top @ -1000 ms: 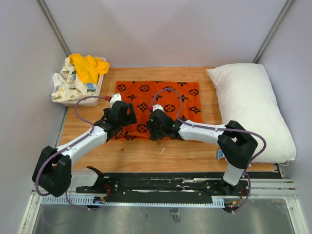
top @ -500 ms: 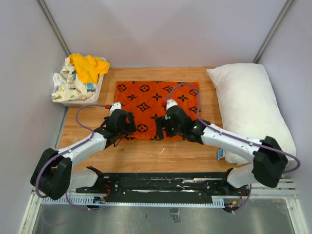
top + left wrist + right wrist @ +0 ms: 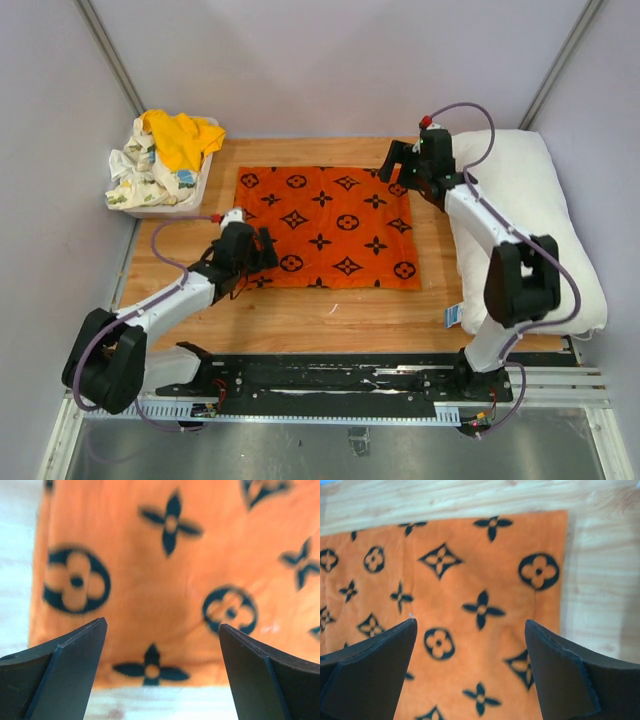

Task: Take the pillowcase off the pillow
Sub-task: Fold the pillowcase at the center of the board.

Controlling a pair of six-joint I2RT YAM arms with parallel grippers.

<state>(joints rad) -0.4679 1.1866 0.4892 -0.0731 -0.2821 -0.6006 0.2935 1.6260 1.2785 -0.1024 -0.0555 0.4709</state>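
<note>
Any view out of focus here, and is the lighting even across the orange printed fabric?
Left wrist: the bright orange monogram-printed pillowcase is blurred, black motifs soft-edged, the pale wooden table washed out. Right wrist: print fairly crisp, the black fingers dark and featureless. Top external: sharp, evenly lit, no glare.

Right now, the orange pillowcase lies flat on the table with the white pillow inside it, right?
No. The pillowcase lies flat on the table, but the pillow is outside it, lying beside it to the right; the top external view shows this.

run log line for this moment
pillowcase flat on table, off pillow | left jaws open, near-left corner | right jaws open, far-right corner
</note>
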